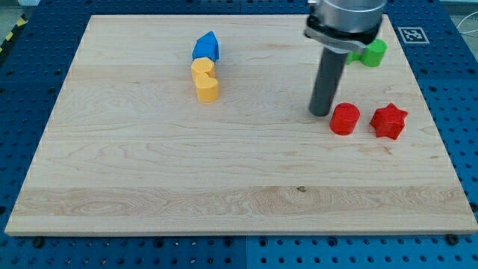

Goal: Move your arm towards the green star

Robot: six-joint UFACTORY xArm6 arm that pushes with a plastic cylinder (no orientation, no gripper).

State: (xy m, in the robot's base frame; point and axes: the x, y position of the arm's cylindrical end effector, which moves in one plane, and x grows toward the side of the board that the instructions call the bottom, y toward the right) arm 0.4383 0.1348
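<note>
Arm [343, 19] hides much of green block [373, 52], pointing untellable, pincer state too; my tip [320, 113] just left of red cylinder [345, 119].

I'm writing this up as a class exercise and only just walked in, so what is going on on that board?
A robot arm with a dark rod is working over a wooden board. My tip rests just to the view's left of the red cylinder, with the red star further right. The green block I am meant to approach sits near the view's top, partly hidden behind the arm, so its shape is unclear. A blue block and two yellow blocks sit untouched at upper left.
</note>
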